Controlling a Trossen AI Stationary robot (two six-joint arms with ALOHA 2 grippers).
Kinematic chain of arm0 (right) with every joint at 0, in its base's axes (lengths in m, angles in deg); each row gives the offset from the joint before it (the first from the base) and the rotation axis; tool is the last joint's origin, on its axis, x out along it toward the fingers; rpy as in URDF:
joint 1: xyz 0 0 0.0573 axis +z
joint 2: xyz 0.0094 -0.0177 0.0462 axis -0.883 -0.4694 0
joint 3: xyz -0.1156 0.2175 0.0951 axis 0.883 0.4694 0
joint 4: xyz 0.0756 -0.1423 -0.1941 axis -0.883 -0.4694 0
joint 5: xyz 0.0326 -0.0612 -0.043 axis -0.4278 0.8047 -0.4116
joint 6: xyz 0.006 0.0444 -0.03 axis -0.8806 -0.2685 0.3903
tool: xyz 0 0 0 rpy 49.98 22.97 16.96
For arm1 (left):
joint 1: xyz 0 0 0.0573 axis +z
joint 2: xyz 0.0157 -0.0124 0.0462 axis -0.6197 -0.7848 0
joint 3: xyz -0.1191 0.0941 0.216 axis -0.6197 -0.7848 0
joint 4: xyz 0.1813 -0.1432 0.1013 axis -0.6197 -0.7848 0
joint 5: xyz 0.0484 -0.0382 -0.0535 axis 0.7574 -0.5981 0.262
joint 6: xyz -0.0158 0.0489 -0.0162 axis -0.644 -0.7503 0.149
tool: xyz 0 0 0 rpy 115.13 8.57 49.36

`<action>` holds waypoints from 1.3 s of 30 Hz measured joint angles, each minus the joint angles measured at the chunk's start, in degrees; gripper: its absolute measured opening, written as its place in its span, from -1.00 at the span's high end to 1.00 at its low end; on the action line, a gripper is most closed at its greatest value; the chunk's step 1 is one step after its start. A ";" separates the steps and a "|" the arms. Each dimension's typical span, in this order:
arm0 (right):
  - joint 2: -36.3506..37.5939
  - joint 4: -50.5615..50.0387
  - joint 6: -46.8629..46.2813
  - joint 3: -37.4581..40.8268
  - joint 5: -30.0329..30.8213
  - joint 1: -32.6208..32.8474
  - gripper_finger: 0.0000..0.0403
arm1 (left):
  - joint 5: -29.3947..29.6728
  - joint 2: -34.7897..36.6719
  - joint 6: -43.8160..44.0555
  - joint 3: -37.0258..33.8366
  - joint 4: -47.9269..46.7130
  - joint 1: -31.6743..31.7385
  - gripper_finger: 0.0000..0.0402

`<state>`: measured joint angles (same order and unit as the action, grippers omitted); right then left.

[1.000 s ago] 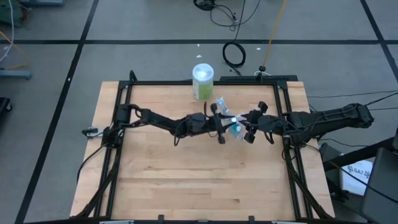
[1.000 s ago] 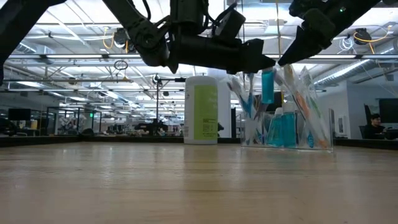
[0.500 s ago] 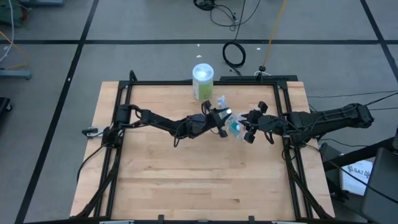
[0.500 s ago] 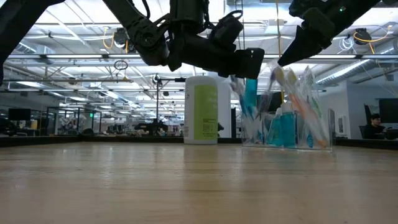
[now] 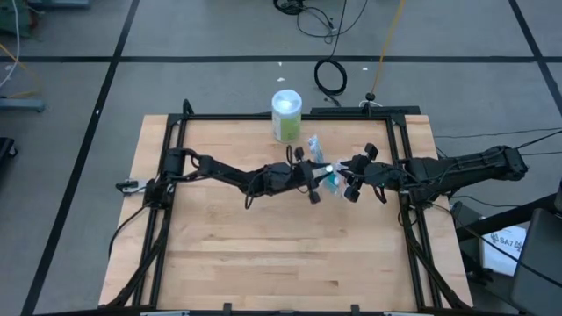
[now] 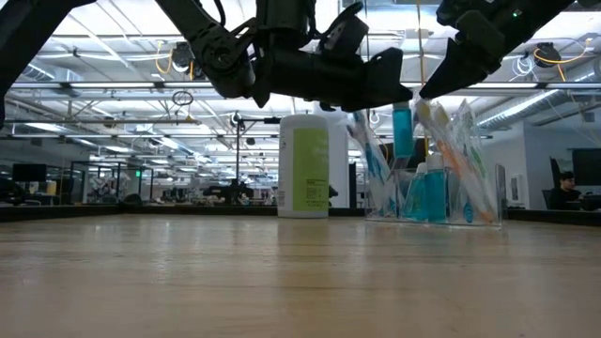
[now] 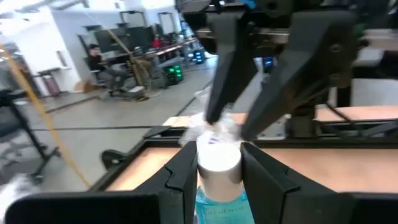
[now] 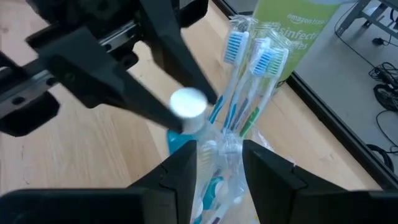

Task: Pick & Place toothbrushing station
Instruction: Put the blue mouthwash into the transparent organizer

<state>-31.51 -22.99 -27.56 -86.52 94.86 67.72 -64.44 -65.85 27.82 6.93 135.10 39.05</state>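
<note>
A clear plastic cup (image 6: 432, 199) stands on its base on the table, holding several toothbrushes (image 8: 245, 74) and teal tubes. It also shows in the high view (image 5: 323, 167). My left gripper (image 5: 320, 178) is shut on a teal white-capped tube (image 6: 402, 130) just above the cup. My right gripper (image 5: 345, 183) is open. Its fingers stand on either side of the wrapped toothbrush tops (image 8: 219, 155), and I cannot tell whether they touch them. My left gripper pinches the tube by its white cap (image 7: 217, 160) between its two fingers. The fingers come about level from the table's left. The tube hangs upright, cap up, its teal body (image 6: 402, 136) below the fingers and clear of the table, among the toothbrush tops.
A white canister with a green label (image 5: 286, 114) stands at the table's far edge, just behind the cup. Black frame rails (image 5: 263, 117) run along the table's edges. Bare wood (image 5: 290, 254) lies on the near side of both arms.
My left gripper has swung with the tube toward the far edge and dipped lower. It has then come back up to about where it was a second ago. The tube has stayed upright in the hold.
</note>
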 joint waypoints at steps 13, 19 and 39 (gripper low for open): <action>0.62 6.65 4.53 -0.02 0.06 0.00 0.40 | -2.54 0.00 2.71 0.00 1.30 0.59 0.48; 0.63 6.84 5.85 -0.04 2.74 0.02 0.40 | -4.49 -0.03 4.30 0.00 1.96 1.23 0.48; 1.05 8.93 10.50 -0.04 7.25 0.02 0.40 | 2.25 -5.53 1.64 7.34 -3.33 0.02 0.48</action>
<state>-30.46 -14.06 -17.07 -86.57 102.11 67.74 -62.19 -71.38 29.46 14.27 131.77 39.07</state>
